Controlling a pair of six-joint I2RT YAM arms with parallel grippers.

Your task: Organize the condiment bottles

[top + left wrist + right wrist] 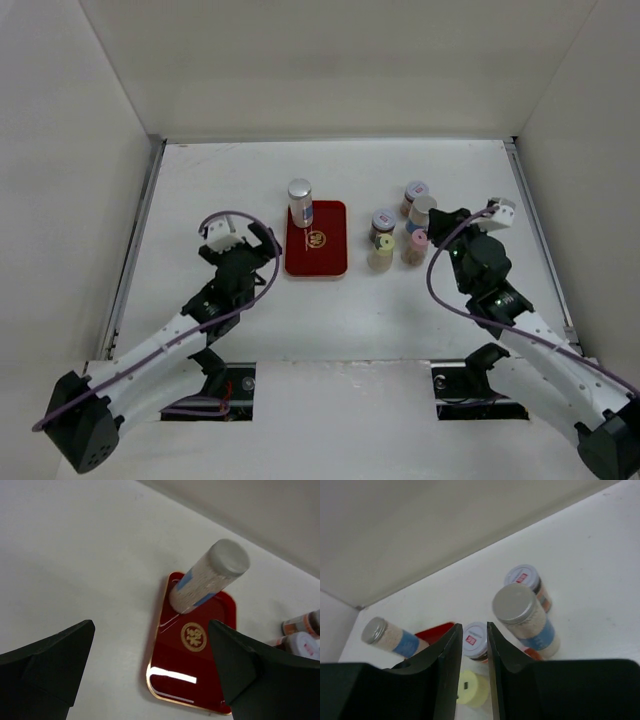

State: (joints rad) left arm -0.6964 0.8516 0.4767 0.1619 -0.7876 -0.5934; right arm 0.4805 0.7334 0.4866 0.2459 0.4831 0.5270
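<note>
A silver-capped bottle (300, 200) with a blue label stands at the far end of the flat red tray (322, 250). It also shows in the left wrist view (210, 577) and the right wrist view (390, 635). Several bottles cluster to the right: a purple-rimmed one (416, 191), a silver-capped one (423, 210), another purple-rimmed one (383, 220), a yellow-green-capped one (380, 248) and a pink-capped one (415, 243). My left gripper (258, 238) is open and empty, left of the tray. My right gripper (443, 222) is nearly shut and empty, just right of the cluster.
White walls enclose the table (200, 200) on three sides, with metal rails along the left and right edges. The tray (200, 650) bears a gold emblem. Through the right fingers' narrow gap show a white cap (475, 637) and the yellow-green cap (475, 687).
</note>
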